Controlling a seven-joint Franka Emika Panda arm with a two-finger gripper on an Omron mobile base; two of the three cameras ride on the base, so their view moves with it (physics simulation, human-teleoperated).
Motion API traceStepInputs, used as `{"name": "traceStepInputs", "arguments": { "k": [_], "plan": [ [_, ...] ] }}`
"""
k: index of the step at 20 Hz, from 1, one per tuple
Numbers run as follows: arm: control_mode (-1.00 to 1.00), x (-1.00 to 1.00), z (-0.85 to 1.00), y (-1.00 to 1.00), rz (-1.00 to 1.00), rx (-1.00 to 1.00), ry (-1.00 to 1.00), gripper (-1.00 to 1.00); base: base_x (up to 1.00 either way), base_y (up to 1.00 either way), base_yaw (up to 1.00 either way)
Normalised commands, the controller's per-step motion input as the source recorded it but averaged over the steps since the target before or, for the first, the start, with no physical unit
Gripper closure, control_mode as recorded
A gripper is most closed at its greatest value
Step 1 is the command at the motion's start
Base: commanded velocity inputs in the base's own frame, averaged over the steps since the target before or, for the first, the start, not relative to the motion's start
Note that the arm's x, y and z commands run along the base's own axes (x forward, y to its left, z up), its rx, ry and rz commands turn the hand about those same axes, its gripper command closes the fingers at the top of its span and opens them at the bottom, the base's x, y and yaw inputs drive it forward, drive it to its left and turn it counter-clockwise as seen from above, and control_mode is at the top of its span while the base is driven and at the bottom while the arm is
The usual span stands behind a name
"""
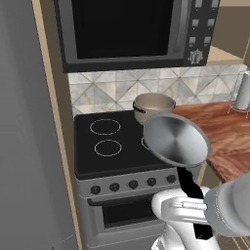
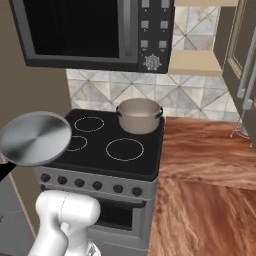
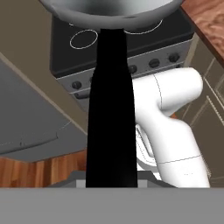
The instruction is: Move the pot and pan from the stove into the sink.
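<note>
**Pan carried clear of the stove, pot left behind**

Left base view: the pan (image 1: pixel 176 139) is held aloft by its black handle, lifted off the stove (image 1: pixel 117 141) for transfer.

Right base view: the pot (image 2: pixel 139 115) is left on a rear burner.

Hand view: the jaws are closed on the handle (image 3: pixel 109 109).

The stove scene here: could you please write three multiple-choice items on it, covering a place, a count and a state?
1. Where is the deep beige metal pot?
A. back of the black glass stove
B. wooden counter
C. floor

2. How many white burner rings show in the right base view?
A. one
B. three
C. six

3. The shallow silver pan is
A. flat on a burner
B. lifted and tilted
C. upside down on the counter

Key: 1 A, it sits on the rear burner; 2 B, three rings; 3 B, the end effector grips its black handle.
</note>
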Motion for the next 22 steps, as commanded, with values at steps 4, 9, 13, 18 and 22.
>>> {"name": "traceStepInputs", "arguments": {
  "k": [4, 9, 13, 18, 22],
  "plan": [
    [1.00, 0.00, 0.00, 0.00, 0.00, 0.00, 0.00, 1.00, -0.67, 0.00, 0.02],
    [1.00, 0.00, 0.00, 0.00, 0.00, 0.00, 0.00, 1.00, -0.69, 0.00, 0.01],
    [1.00, 0.00, 0.00, 0.00, 0.00, 0.00, 0.00, 1.00, -0.57, 0.02, -0.08],
    [1.00, 0.00, 0.00, 0.00, 0.00, 0.00, 0.00, 1.00, -0.35, 0.02, -0.30],
    [1.00, 0.00, 0.00, 0.00, 0.00, 0.00, 0.00, 1.00, -0.21, 0.00, -0.36]
  ]
}}
